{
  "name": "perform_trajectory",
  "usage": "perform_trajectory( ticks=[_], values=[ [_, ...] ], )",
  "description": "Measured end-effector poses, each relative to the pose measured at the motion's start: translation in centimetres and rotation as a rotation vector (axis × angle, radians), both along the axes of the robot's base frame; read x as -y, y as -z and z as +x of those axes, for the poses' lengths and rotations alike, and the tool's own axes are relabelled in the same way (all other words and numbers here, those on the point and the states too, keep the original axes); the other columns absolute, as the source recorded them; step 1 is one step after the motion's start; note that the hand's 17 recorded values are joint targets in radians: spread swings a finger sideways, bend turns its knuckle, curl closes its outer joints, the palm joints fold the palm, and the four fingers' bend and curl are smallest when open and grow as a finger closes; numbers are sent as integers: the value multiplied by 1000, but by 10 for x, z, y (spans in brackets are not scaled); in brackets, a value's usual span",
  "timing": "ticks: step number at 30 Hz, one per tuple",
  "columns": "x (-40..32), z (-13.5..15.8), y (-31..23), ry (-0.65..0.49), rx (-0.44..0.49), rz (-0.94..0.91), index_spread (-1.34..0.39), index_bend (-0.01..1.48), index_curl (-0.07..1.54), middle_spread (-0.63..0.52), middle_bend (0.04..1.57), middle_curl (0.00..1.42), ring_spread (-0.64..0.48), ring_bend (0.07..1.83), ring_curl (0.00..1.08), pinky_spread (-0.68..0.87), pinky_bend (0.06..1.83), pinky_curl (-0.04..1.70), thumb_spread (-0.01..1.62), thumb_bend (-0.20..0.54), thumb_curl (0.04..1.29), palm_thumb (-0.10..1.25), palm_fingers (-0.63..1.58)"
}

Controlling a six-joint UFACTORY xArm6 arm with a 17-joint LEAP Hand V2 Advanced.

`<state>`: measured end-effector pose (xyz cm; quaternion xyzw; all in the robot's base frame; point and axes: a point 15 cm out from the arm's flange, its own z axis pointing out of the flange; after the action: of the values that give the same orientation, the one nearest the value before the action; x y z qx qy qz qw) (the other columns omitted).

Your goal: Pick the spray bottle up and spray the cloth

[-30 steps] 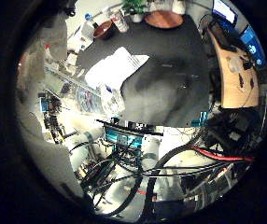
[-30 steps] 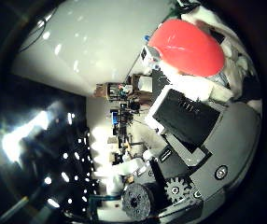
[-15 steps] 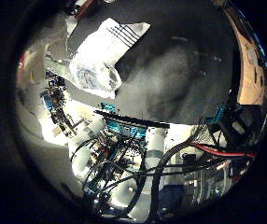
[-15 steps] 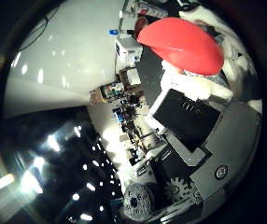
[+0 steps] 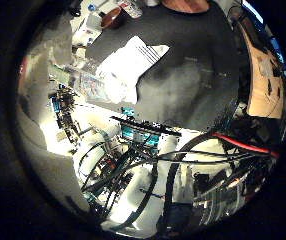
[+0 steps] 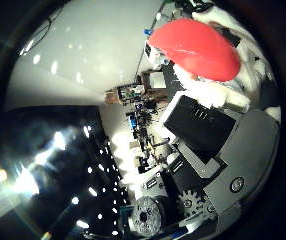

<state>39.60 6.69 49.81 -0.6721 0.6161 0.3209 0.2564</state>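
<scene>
While my hand (image 6: 218, 150) curls its fingers (image 6: 203, 95) round the spray bottle's red head (image 6: 195, 47), close against my palm, the white cloth (image 5: 128, 67) lies on the dark tabletop (image 5: 193, 85), at ten o'clock of its middle.

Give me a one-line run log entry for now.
hand: holds red-topped spray bottle | white striped cloth: on dark tabletop | spray: unseen

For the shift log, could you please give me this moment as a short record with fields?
held object: spray bottle, its red top close to the palm
robot hand: holding the bottle; fingers curled round its red top
cloth: white, crumpled, with dark stripes at one edge
cloth support: dark table
cloth contact: lies apart from the robot hand
spray: none visible
</scene>
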Motion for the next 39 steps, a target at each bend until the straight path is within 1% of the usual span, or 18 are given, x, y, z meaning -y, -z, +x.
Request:
perform_trajectory(
  ticks=[6, 11, 14, 17, 20, 24, 33, 36, 39],
  values=[
    [-5, 7, 24, -3, -49, 7, -284, 1149, 710, -198, 1328, 771, -215, 1434, 644, -361, 1306, 582, 611, -17, 1066, 1004, 1198],
    [-5, 23, 71, 40, -99, -9, -284, 1148, 711, -197, 1329, 769, -215, 1434, 645, -354, 1310, 587, 610, -17, 1063, 1005, 1198],
    [-8, 30, 99, 49, -113, -40, -284, 1149, 712, -197, 1330, 769, -215, 1435, 645, -357, 1306, 586, 614, -15, 1061, 1008, 1197],
    [-15, 32, 110, 38, -118, -49, -284, 1148, 712, -197, 1330, 768, -215, 1434, 645, -360, 1305, 584, 618, -16, 1059, 1009, 1197],
    [-27, 31, 104, 14, -106, -55, -284, 1148, 712, -197, 1330, 767, -215, 1434, 645, -361, 1305, 584, 620, -16, 1058, 1010, 1198],
    [-48, 34, 84, -26, -49, -60, -284, 1147, 713, -197, 1327, 766, -215, 1434, 646, -361, 1305, 583, 622, -16, 1056, 1010, 1198],
    [-128, 31, 8, -121, 99, -78, -285, 1145, 713, -197, 1324, 768, -214, 1435, 644, -362, 1304, 582, 622, -16, 1054, 1010, 1200],
    [-157, 33, -7, -134, 147, -45, -285, 1145, 713, -197, 1323, 769, -213, 1436, 644, -362, 1304, 582, 618, -17, 1054, 1007, 1200],
    [-183, 30, -20, -155, 172, 22, -285, 1144, 714, -197, 1323, 769, -213, 1436, 643, -362, 1304, 582, 617, -19, 1053, 998, 1200]
  ],
)
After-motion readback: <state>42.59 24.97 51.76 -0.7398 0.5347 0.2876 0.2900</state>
